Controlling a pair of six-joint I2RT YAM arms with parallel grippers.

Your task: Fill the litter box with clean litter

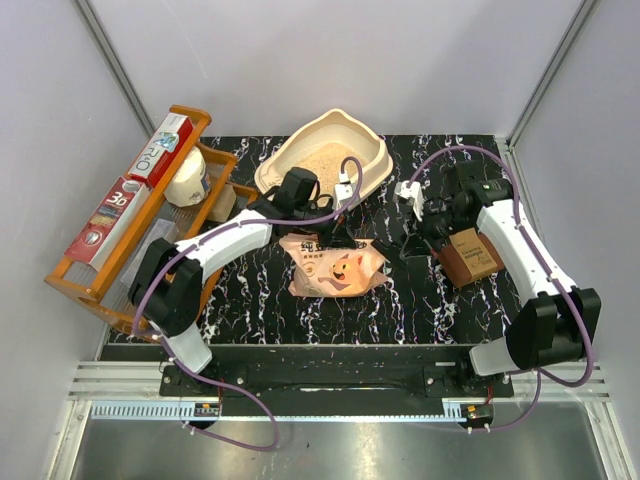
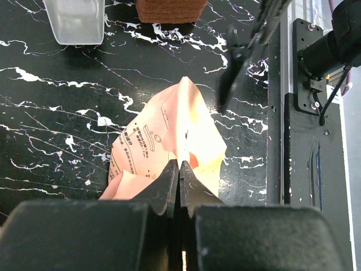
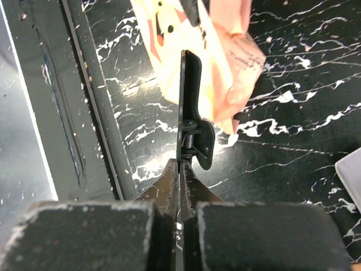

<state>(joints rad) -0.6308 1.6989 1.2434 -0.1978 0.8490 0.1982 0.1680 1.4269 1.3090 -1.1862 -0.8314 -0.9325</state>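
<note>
Two hands are pinched shut. The left hand [image 2: 179, 163] grips an edge of the pink bag [image 2: 169, 127]. The right hand [image 3: 179, 162] grips a black clip [image 3: 190, 107] just beside the bag. Farther back on the dark surface [image 1: 440, 300] sits the litter box [image 1: 374, 152], with clean litter [image 1: 315, 160] inside.

You're looking at a black, white-veined marble table [image 1: 250, 310] enclosed by plain pale walls [image 1: 350, 60]; an orange wooden rack [image 1: 72, 280] stands at the frame's left.
</note>
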